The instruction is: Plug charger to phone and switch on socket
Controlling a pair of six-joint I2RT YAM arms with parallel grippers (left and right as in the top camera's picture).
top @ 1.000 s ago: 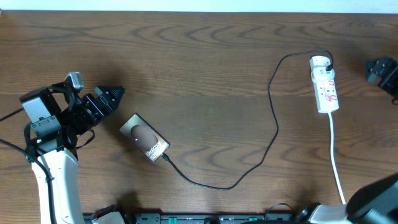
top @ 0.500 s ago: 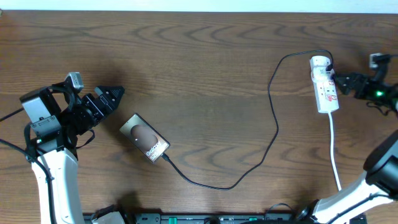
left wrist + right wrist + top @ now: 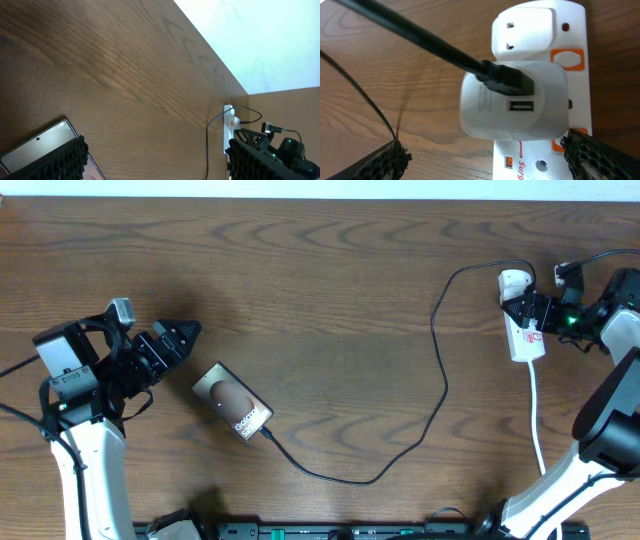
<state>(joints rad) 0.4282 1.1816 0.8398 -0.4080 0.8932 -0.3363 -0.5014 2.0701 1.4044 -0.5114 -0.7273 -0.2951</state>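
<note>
One phone point(image 3: 233, 402) lies left of centre with one charger point(image 3: 441, 380) tip at its lower end; the phone's white lettering is too small to read. One socket point(image 3: 528, 344) at far right carries one adapter point(image 3: 512, 100) and red "Sur". The left gripper point(image 3: 186, 332) is spread, and the right gripper point(image 3: 527, 311) is spread around the adapter.

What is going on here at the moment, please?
The charger runs from the adapter on the socket to the phone, and its tip appears to be plugged in. The right tool, open, is at the socket's adapter end, probably going for the switch. The left tool hangs open beside the phone.
</note>
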